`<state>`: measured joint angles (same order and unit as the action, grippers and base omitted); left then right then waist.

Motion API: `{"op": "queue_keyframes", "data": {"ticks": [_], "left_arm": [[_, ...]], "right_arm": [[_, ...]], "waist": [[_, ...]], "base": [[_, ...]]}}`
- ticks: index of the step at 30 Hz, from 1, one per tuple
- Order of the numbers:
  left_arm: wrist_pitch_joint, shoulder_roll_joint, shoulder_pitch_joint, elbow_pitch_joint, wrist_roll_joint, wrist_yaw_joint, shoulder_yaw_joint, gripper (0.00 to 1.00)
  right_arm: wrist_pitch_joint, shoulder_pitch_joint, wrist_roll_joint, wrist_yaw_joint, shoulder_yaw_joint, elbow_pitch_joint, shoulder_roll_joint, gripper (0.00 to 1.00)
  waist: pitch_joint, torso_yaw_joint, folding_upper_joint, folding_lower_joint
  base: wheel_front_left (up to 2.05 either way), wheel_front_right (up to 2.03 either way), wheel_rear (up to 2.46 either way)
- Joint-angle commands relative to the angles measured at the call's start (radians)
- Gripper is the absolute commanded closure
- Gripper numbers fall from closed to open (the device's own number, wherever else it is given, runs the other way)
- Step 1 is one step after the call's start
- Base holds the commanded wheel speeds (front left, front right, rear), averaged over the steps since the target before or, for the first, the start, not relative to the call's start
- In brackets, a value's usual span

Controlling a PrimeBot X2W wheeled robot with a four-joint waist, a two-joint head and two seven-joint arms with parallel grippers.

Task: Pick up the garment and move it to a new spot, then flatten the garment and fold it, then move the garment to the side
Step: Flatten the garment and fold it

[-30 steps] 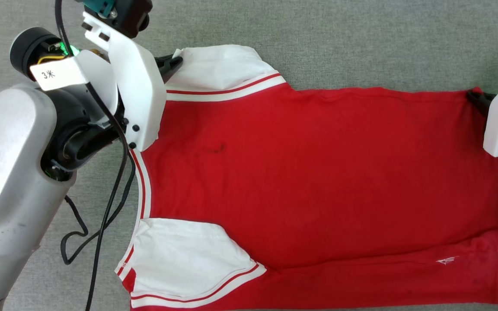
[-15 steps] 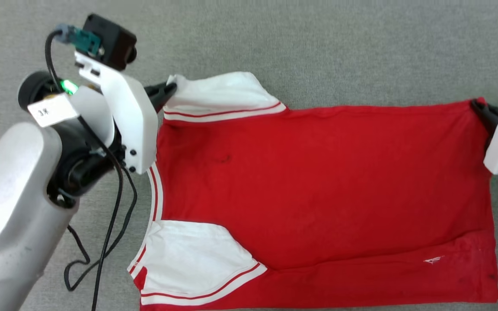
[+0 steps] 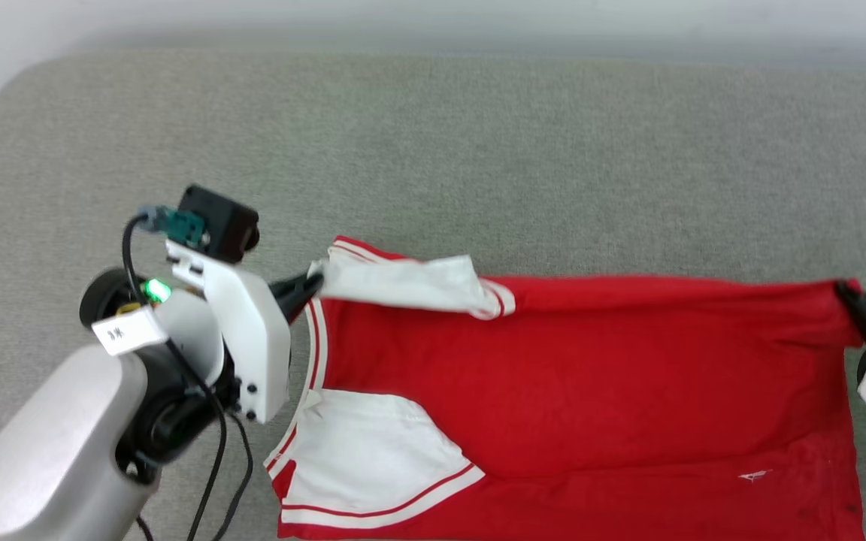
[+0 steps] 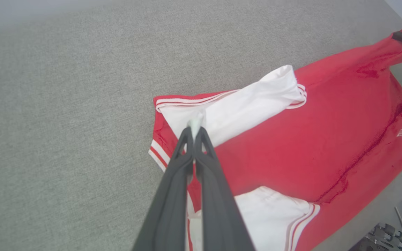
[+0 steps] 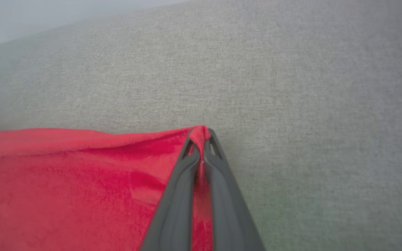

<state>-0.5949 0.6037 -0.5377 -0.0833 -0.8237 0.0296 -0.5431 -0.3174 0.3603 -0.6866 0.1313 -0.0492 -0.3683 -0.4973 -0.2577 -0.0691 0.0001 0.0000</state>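
The garment (image 3: 576, 391) is a red shirt with white sleeves and striped trim, spread sideways on the grey surface with its collar end at the left. My left gripper (image 3: 314, 283) is shut on the far white sleeve (image 4: 236, 109), whose shoulder edge is lifted and folded toward the body. At the right, my right gripper (image 3: 848, 291) is shut on the far hem corner (image 5: 199, 134), which is raised off the surface. The near sleeve (image 3: 373, 458) lies flat. The far edge of the shirt is stretched between the two grippers.
The grey fabric surface (image 3: 478, 150) stretches wide beyond the shirt, with its rounded far edge near a pale wall. Black cables (image 3: 215, 466) hang from my left arm. A shoe tip and dark gear (image 4: 386, 237) sit off the surface at the lower right of the left wrist view.
Both grippers have lifted the shirt's far edge and drawn it nearer; the far sleeve has folded over. The head camera has tilted up, showing more of the far surface.
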Motion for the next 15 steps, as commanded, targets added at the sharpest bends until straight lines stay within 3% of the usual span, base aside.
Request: {"op": "queue_keyframes", "data": {"ticks": [1, 15], "left_arm": [[0.008, 0.007, 0.028, -0.01, -0.005, 0.01, -0.001, 1.0], [0.039, 0.071, 0.3, -0.052, -0.032, 0.058, -0.032, 1.0]], "right_arm": [[0.008, -0.032, -0.017, -0.001, -0.004, 0.011, -0.007, 1.0], [0.0, -0.293, -0.17, -0.001, -0.076, 0.121, -0.074, 1.0]], "waist": [[0.024, -0.014, -0.0001, 0.0], [0.113, -0.022, -0.0001, 0.0]], "base": [[0.0, 0.0, 0.0], [0.0, 0.0, 0.0]]}}
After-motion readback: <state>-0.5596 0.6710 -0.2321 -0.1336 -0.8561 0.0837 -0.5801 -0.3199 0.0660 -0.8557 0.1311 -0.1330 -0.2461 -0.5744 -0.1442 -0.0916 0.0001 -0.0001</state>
